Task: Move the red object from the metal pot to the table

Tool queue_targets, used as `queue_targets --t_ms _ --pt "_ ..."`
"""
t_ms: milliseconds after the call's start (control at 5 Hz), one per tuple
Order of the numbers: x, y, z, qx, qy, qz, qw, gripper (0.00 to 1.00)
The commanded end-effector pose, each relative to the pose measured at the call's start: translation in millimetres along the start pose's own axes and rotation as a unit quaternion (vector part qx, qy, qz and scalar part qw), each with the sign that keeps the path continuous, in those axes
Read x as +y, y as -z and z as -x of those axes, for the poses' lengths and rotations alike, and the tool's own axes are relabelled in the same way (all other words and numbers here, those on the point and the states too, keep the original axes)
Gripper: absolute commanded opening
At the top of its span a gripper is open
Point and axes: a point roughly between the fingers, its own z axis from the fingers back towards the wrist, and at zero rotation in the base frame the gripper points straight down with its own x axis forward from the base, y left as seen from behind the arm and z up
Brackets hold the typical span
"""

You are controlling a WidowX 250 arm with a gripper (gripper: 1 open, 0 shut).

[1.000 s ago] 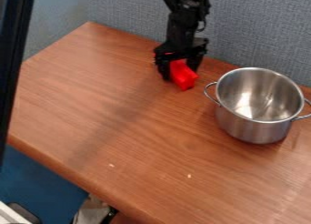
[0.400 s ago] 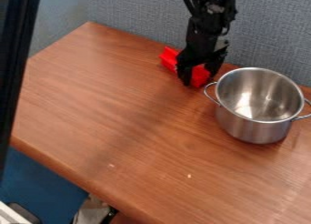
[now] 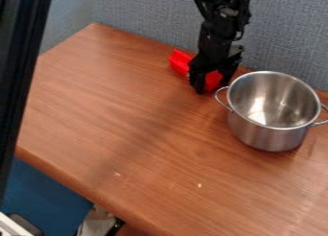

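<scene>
The red object (image 3: pixel 181 60) lies on the table (image 3: pixel 115 115) at the back, left of the metal pot (image 3: pixel 264 134). Its left end and a bit of its right end show; the middle is hidden behind my gripper (image 3: pixel 205 83). The gripper points down, low over the wood, open, in front of the red object, left of the pot's left handle. Whether its fingers touch the red object I cannot tell. The pot stands upright at the right, and nothing shows inside it.
A blue-grey wall runs close behind the table's back edge. A dark vertical post (image 3: pixel 19 77) crosses the left of the view. The table's near edge runs diagonally across the lower left.
My gripper has shifted right toward the pot, staying open. It covers the red object's middle and leaves both ends showing in part. The pot has stayed put, but the red object has shifted a little.
</scene>
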Motion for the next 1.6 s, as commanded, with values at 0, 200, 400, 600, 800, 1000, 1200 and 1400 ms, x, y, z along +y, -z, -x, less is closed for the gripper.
queue_targets --t_ms 0,200,400,600,800,1000,1200,1400 --pt "-1 -12.2 -2.2 -0.01 -0.024 0.024 0.9994 1.0" --pt "4 -13.9 -1.0 -0.012 -0.032 0.011 0.9994 1.0" --pt "14 -13.8 0.7 -0.007 -0.014 0.029 0.9995 1.0" --pt "23 -13.2 2.6 -0.003 0.003 0.046 0.9989 1.0" --pt "34 -20.8 16.9 0.009 0.038 0.049 0.9981 1.0" --pt "45 -28.9 32.2 0.02 0.071 0.053 0.9958 1.0" --pt "54 -35.3 44.1 0.032 0.106 0.058 0.9922 1.0" --pt "52 -49.2 49.5 0.024 0.157 0.073 0.9846 1.0"
